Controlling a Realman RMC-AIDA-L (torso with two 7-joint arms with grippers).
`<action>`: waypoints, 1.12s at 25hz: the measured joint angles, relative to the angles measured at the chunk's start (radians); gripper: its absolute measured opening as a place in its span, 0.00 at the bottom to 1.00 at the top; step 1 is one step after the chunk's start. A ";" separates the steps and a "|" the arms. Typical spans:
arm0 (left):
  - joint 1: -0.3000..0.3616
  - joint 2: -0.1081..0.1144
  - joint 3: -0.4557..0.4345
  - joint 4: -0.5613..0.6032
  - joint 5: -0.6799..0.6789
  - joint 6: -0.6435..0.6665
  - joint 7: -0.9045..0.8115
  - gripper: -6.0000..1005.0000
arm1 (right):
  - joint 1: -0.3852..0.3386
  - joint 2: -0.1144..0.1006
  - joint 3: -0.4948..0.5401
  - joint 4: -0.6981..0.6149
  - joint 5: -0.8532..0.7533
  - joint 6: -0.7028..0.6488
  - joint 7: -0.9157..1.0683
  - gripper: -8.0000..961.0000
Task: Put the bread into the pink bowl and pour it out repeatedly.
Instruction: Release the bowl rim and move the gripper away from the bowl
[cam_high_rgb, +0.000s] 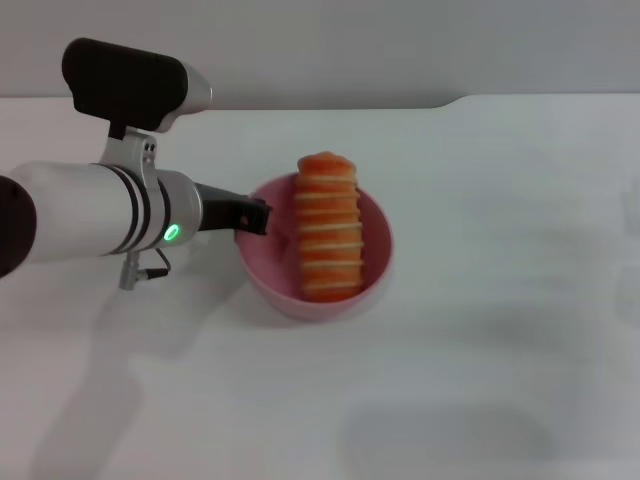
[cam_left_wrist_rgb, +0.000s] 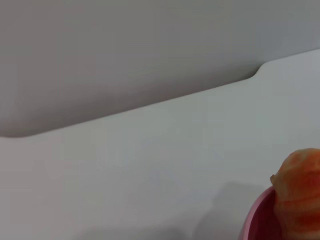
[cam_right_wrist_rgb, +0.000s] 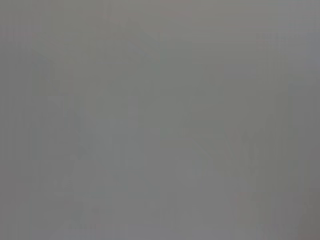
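Observation:
The pink bowl stands on the white table near the middle of the head view. The bread lies in it with its orange-brown, cream-striped face up, and its far end sticks out over the far rim. My left gripper reaches in from the left and is shut on the bowl's left rim. In the left wrist view only a part of the bowl's rim and the end of the bread show in a corner. My right gripper is out of view; its wrist view shows only flat grey.
The white table stretches around the bowl on all sides. Its far edge runs along the back with a step at the right, and a grey wall stands behind it.

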 joint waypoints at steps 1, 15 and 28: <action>0.001 0.000 0.006 0.000 -0.001 -0.002 -0.008 0.09 | 0.000 0.000 -0.002 0.000 0.000 0.000 0.000 0.77; -0.003 -0.002 0.083 -0.024 -0.016 0.037 -0.050 0.10 | 0.019 -0.003 -0.027 0.007 0.001 -0.004 -0.004 0.77; 0.006 -0.002 0.093 -0.042 -0.034 0.060 -0.052 0.11 | 0.030 -0.006 -0.029 0.022 0.001 0.000 -0.007 0.77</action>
